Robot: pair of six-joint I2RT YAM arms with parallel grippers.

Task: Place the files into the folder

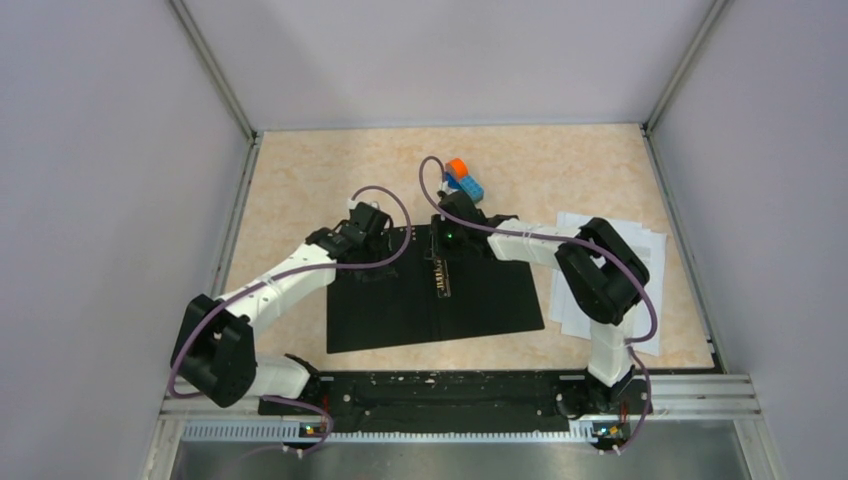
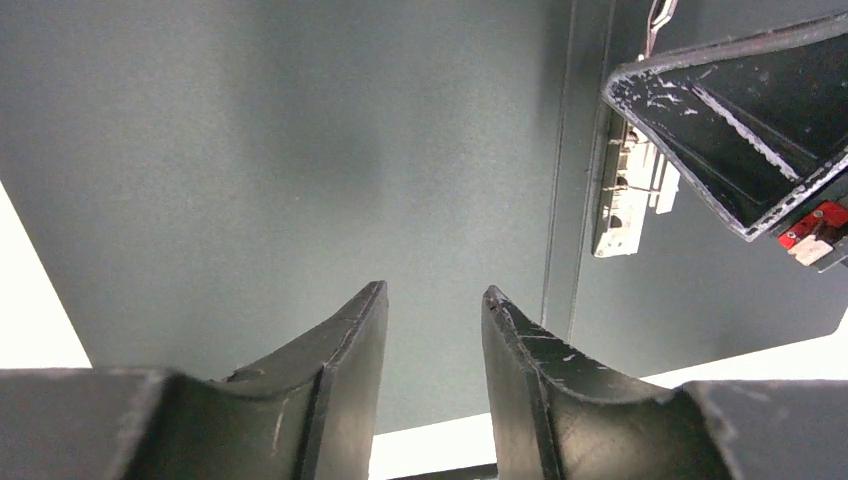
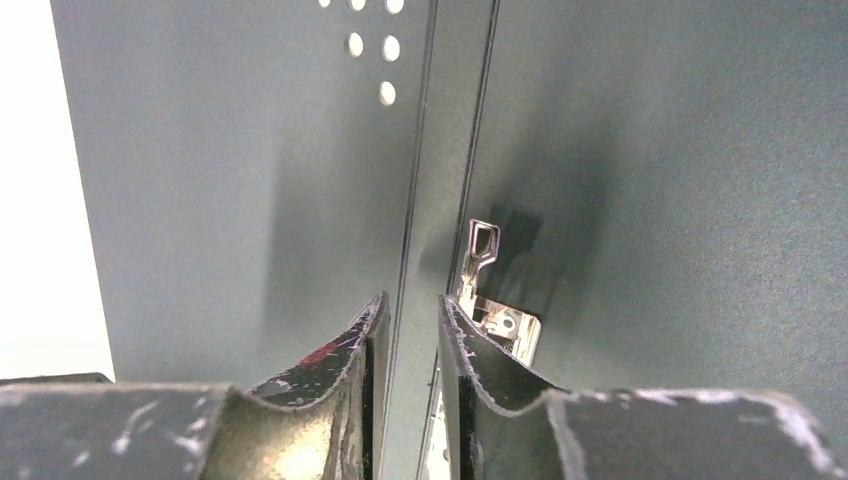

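The folder [image 1: 480, 300] is lying open mid-table, the left gripper [image 2: 432, 292] hanging spread over its left leaf, the right gripper [image 3: 410, 298] narrowly parted beside the metal clip [image 3: 497, 318], the right arm [image 1: 600, 270] partly hiding the files [image 1: 652, 262] at its right, an orange and blue object [image 1: 464, 180] sitting beyond.

Black folder [image 1: 400, 305], white files [image 1: 652, 246]
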